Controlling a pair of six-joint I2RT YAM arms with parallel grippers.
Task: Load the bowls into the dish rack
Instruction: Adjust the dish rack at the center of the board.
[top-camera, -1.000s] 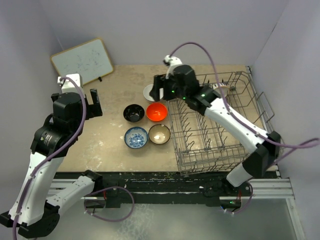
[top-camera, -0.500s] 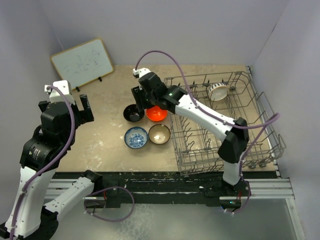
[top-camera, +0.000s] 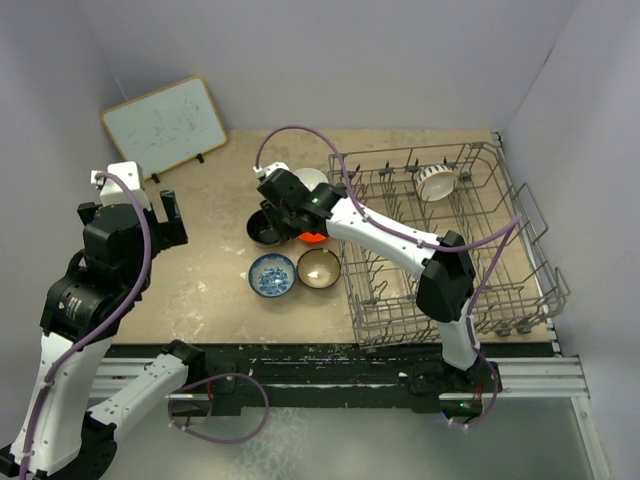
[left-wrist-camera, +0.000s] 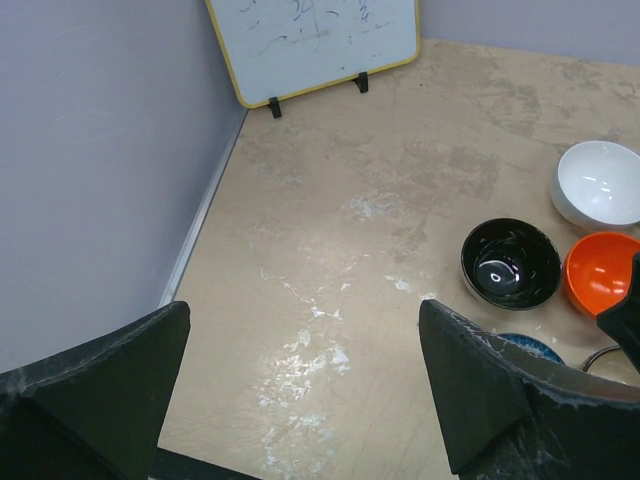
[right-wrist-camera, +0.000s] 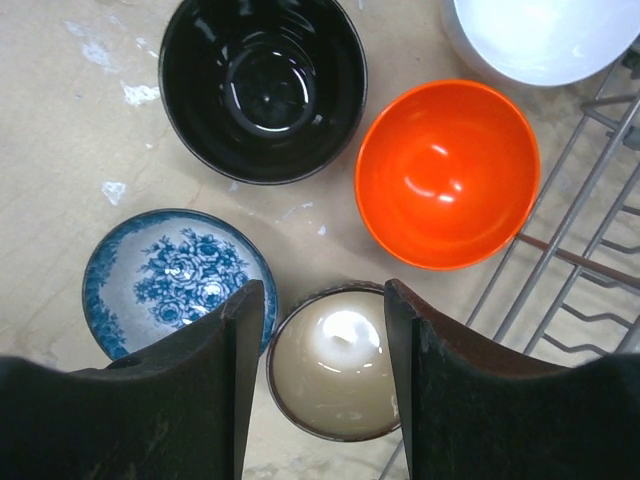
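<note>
Five bowls sit on the table left of the dish rack (top-camera: 455, 255): white (right-wrist-camera: 540, 35), glossy black (right-wrist-camera: 262, 85), orange-red (right-wrist-camera: 447, 170), blue-and-white (right-wrist-camera: 175, 280) and brown with a cream inside (right-wrist-camera: 335, 375). A cream-beige bowl (top-camera: 437, 183) stands on edge at the back of the rack. My right gripper (right-wrist-camera: 322, 295) hovers above this cluster, open and holding nothing. In the top view it (top-camera: 272, 213) covers part of the black bowl (top-camera: 260, 235). My left gripper (left-wrist-camera: 303, 310) is open over bare table, well left of the black bowl (left-wrist-camera: 510, 262).
A whiteboard (top-camera: 165, 123) leans at the back left corner. Purple walls close in the left, back and right sides. The right arm's cable (top-camera: 300, 135) loops above the white bowl (top-camera: 312, 179). The rack's wire edge (right-wrist-camera: 580, 200) runs right beside the orange-red bowl.
My right arm came down to above the black and orange-red bowls, and its jaws narrowed. My left arm pulled back to the left, then held still.
</note>
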